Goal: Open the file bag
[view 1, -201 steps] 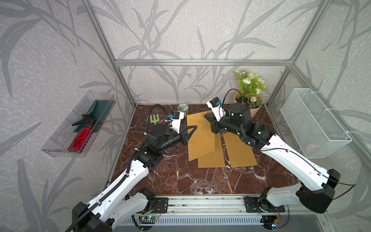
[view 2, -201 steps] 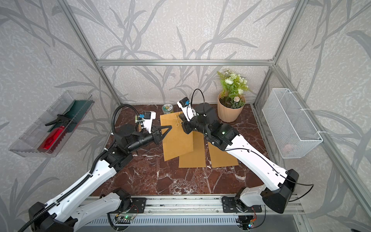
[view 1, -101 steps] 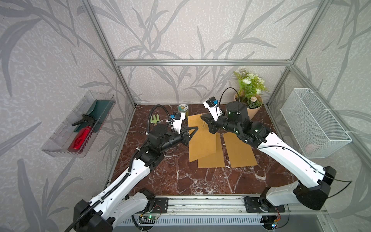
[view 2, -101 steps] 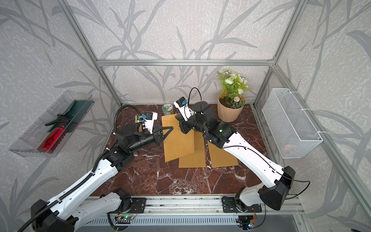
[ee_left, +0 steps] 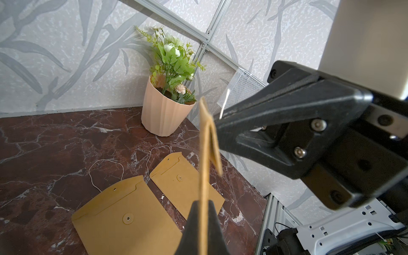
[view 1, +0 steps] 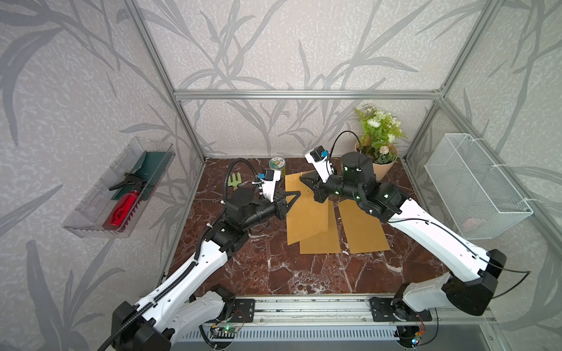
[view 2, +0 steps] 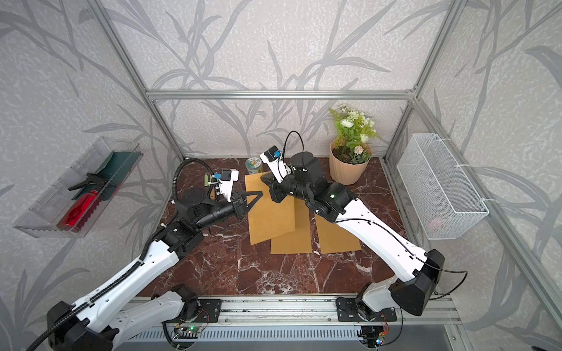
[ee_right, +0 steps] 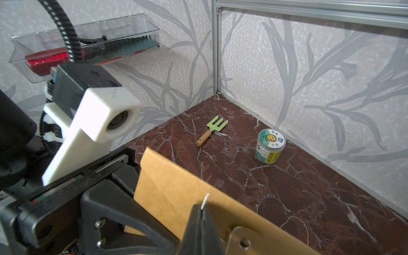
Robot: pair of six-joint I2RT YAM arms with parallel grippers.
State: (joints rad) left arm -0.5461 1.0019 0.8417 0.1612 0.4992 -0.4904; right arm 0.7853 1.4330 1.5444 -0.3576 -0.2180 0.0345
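file bags (view 1: 307,218): 3 | flower pot (view 2: 349,171): 1 | green fork (ee_right: 213,130): 1 | jar (ee_right: 269,145): 1 | wire basket (view 1: 474,188): 1 | clear tray (view 1: 91,209): 1 | red bottle (view 1: 121,209): 1

File bag (view 1: 305,212) L of 2 more bags (view 1: 362,231) on tbl (view 1: 273,273); plant pot (view 1: 385,165) back-R; jar (view 1: 277,165) & fork (view 1: 234,181) back-L.

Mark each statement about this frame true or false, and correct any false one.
1. The left fingers pinch the edge of one file bag. True.
2. The right fingers are shut on a white string at that bag. True.
3. The right fingers hold the garden fork. False: it lies on the table near the jar.
4. Four file bags lie flat. False: only two other file bags lie flat.
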